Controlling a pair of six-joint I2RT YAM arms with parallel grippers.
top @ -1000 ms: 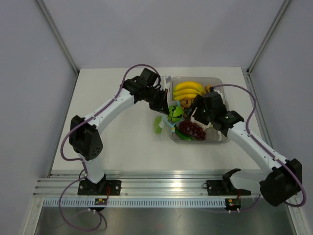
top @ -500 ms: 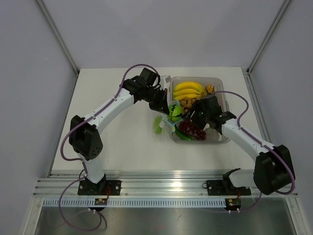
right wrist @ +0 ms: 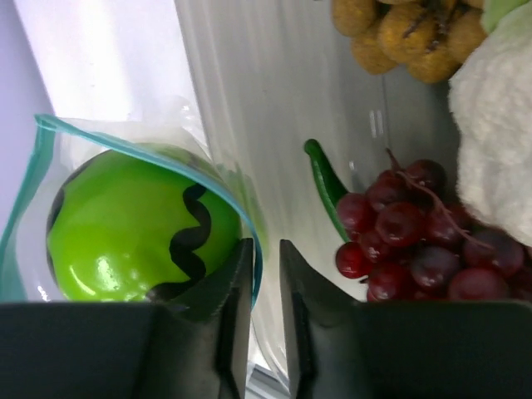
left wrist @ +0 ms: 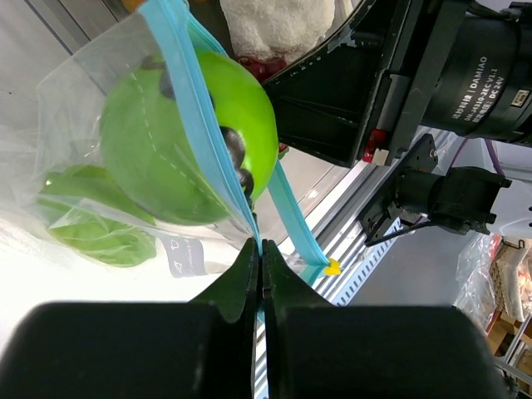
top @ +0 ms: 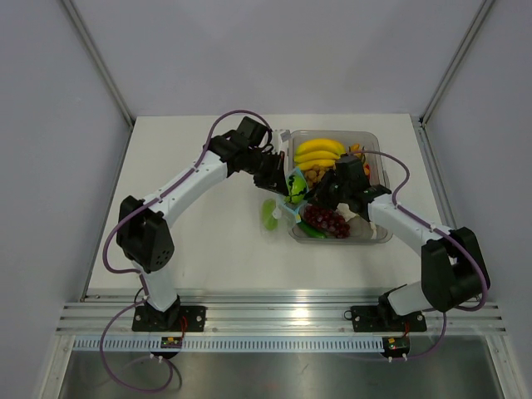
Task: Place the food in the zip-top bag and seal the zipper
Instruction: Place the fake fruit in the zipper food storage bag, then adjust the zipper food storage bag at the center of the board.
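Top: holds the zip-top bag (top: 279,206) beside the tub (top: 381,236), green piece (top: 298,189) inside

Left wrist: pinches the zipper (left wrist: 293,218) in fully shut left jaws

Right wrist: straddles the strip with right jaws a slit apart, gripping nothing; should bite squarely, clear of the green piece

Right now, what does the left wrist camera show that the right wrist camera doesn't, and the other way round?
Left wrist only: the left gripper shut on the zipper, and a flat green piece seen through the zip-top bag. Right wrist only: the right gripper with its jaws slightly apart. Both: the green round piece in that bag's mouth.
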